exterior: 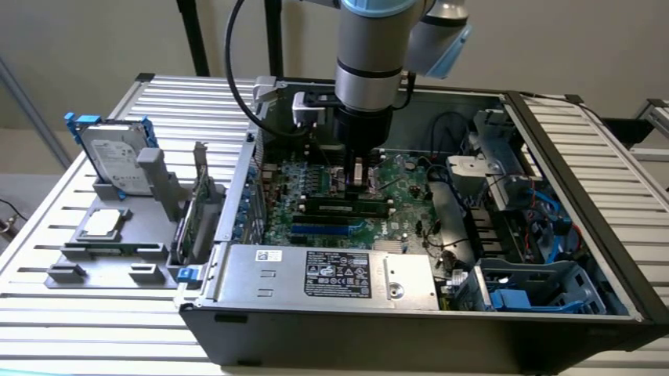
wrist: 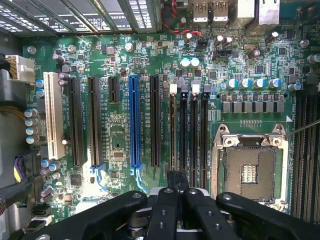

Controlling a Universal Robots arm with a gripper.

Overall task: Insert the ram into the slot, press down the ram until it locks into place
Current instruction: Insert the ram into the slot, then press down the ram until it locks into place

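Your hand over the memory sockets, ram partly down

Your hand [exterior: 361, 182] is inside the open computer case [exterior: 585, 188], low over the motherboard [wrist: 125, 65] and just beside the empty CPU socket [wrist: 249, 172]. In the wrist view its fingers [wrist: 167, 210] are closed on a thin dark edge that is probably the ram [wrist: 176, 179], lined up with the slot [wrist: 173, 135] in the bank of black sockets next to that CPU socket. From the exterior view a ram stick lies along the sockets below the hand. Whether it is seated, you cannot tell; the white end clips [wrist: 173, 88] look not yet closed, so pressing and locking appear left.
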